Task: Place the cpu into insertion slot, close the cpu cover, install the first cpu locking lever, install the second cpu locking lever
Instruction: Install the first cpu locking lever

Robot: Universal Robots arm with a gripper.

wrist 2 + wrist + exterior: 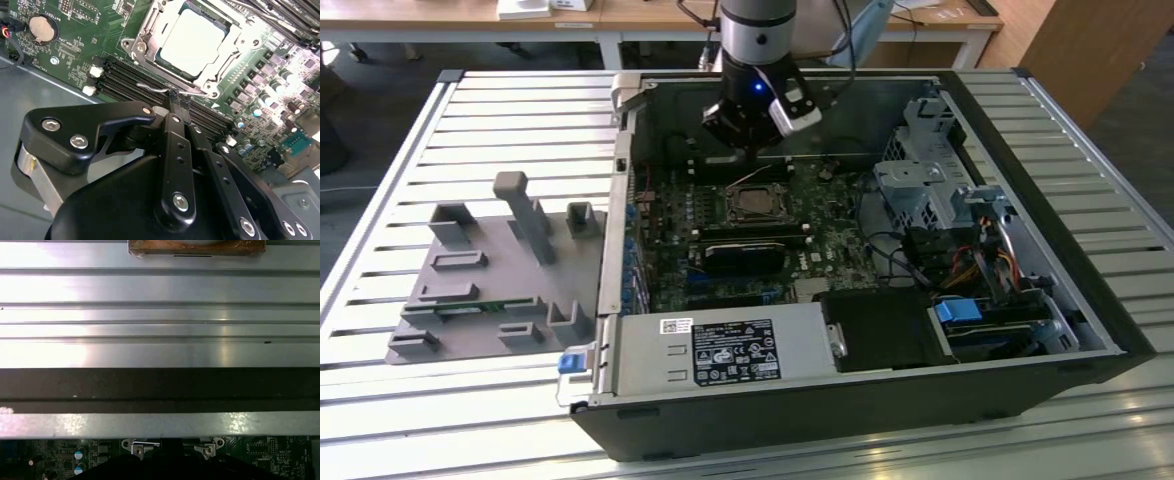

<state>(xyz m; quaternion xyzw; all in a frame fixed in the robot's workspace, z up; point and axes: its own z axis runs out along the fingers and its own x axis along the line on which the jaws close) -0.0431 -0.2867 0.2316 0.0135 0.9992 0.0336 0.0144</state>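
A Universal Robots arm (pixel 754 40) reaches into an open computer case (pixel 854 410) lying on a slatted aluminium surface (pixel 520 110). The job appears more than half done. In the second wrist view the cpu (pixel 192 42) sits flat in its socket on the green motherboard (pixel 75 55), and the cpu cover (pixel 147 35) looks folded down around it, its silvery top showing through the frame's square opening. The claw (pixel 176 100) has its tips drawn together at the hooked end of a wire cpu locking lever (pixel 150 86) on the socket's far side in the exterior view, just beside the memory slots (pixel 130 80). It is not pinching the wire, at most pressing it. The lever does not look latched, so the locking steps seem to be what is left. The case fills the surface's middle and the side at the exterior view's right, with its power supply (pixel 720 350) along the near wall. A grey fixture tray (pixel 467 300) rests by the edge at the exterior view's left. Beyond the far edge stand wooden desks (pixel 654 15) and a wooden cabinet (pixel 1081 50).
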